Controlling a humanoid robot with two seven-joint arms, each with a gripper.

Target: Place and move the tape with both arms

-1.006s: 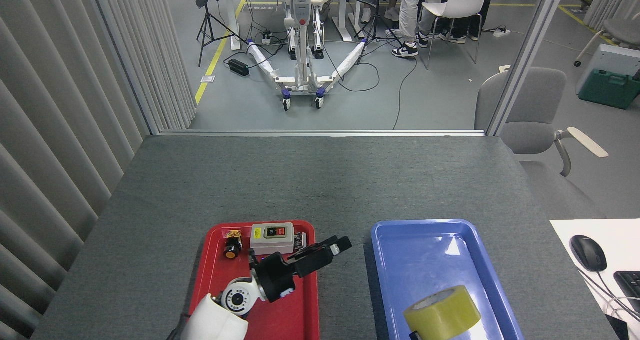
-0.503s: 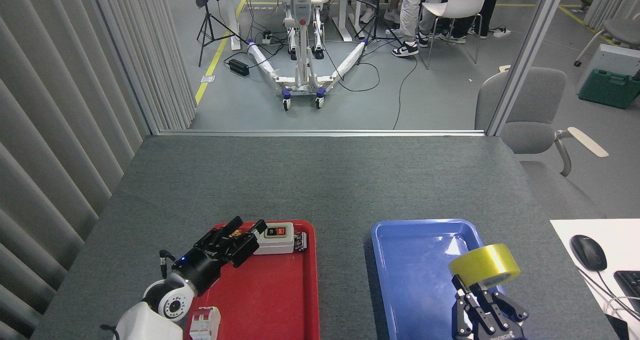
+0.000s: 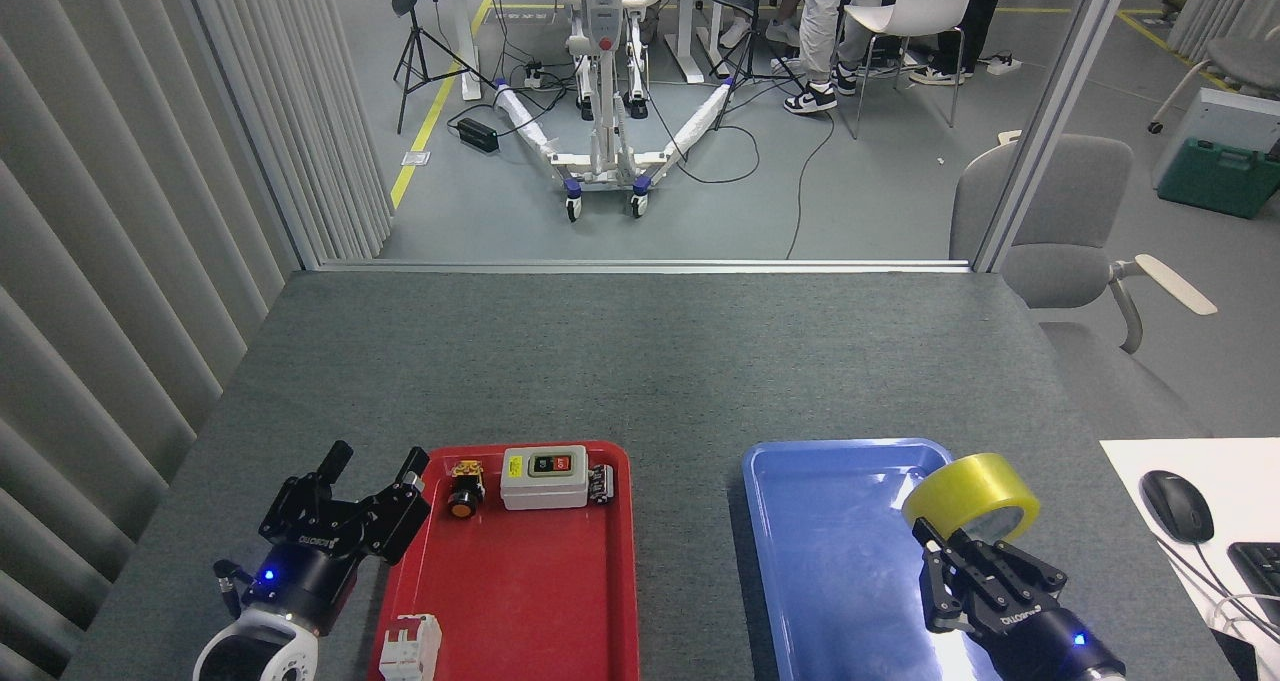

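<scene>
At about eight o'clock in the head view, the left gripper (image 3: 372,478) hangs over the bare table (image 3: 640,361) just off the left rim of the red tray (image 3: 625,561), its two black fingers (image 3: 337,458) spread wide with nothing between them. The red tray carries a small orange push button (image 3: 462,501) at its far left corner, a grey switch box (image 3: 543,477) just to the right of that, and a white breaker block (image 3: 408,647) at its near left edge; none of these belongs to the job.

Moving right, past six o'clock, the blue tray (image 3: 830,561) lies bare apart from glare on its floor. At roughly four o'clock the right gripper (image 3: 975,546) pinches the tape (image 3: 970,497), which is held clear of the surface above the tray's right rim, roughly on edge so its open core faces sideways. The fingers seem to bite one wall of the roll, though the exact contact is partly hidden behind the yellow band.

My judgement is that the step in hand is carrying the roll to a set-down spot. Doing it well means keeping the pinch firm, since a smooth roll held by one wall can swing or slip; travelling level and unhurried; and lowering until the roll rests before the fingers part. The left arm should hold off to the side until the roll is released, so the two arms do not crowd each other over the trays
</scene>
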